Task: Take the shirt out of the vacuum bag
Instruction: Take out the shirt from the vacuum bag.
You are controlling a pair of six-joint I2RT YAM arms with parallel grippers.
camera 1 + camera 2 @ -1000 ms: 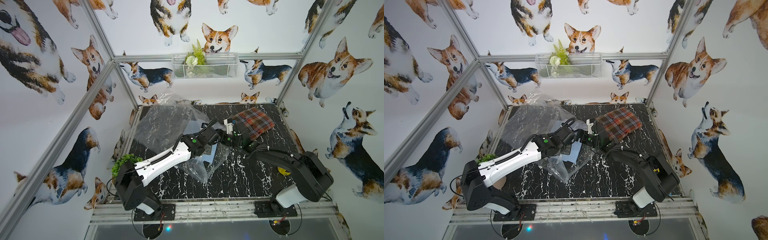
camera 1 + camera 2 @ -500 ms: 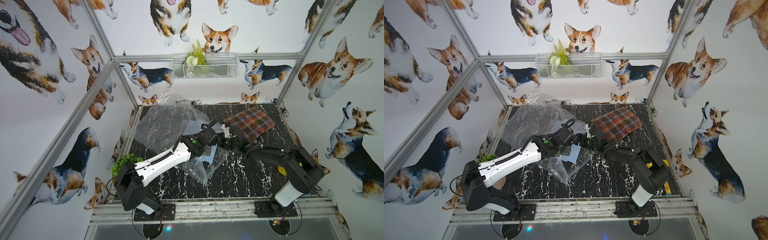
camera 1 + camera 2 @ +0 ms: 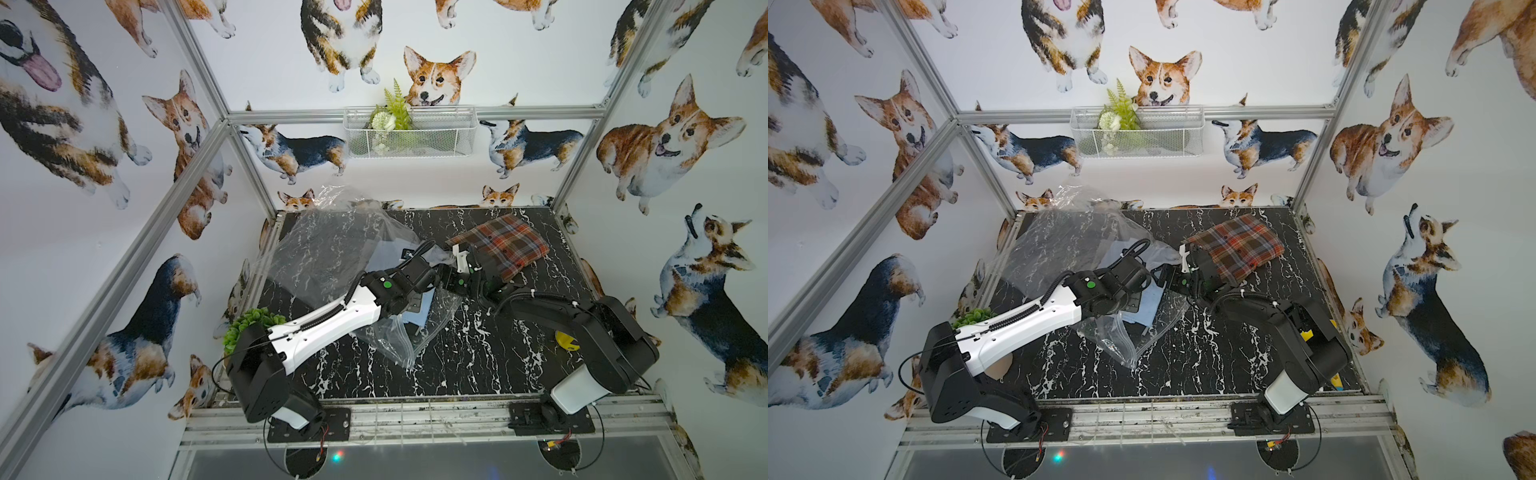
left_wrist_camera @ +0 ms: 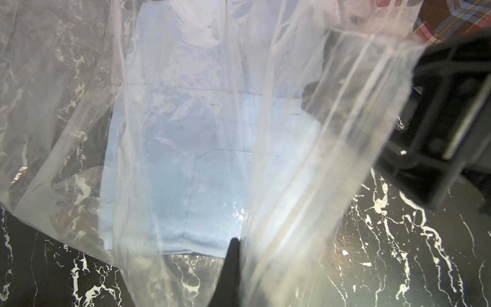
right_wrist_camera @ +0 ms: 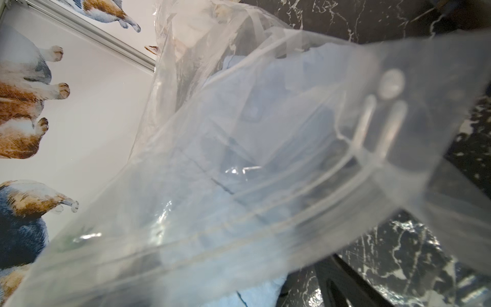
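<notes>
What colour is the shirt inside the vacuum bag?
The shirt is light blue, clearest in the left wrist view.

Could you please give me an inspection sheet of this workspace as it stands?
Surface: black marble-patterned table.
Job's things: vacuum bag crumpled across the left and middle, blue shirt inside.
Clutter: plaid shirt outside the bag, far right; green plant at the left edge; yellow item at the right edge.
Grippers: left gripper shut on the bag; right gripper open, by the bag.
Cables: black cable loops above the left gripper; no snag seen.
Surroundings: corgi-print walls; wire basket on the back wall.
</notes>
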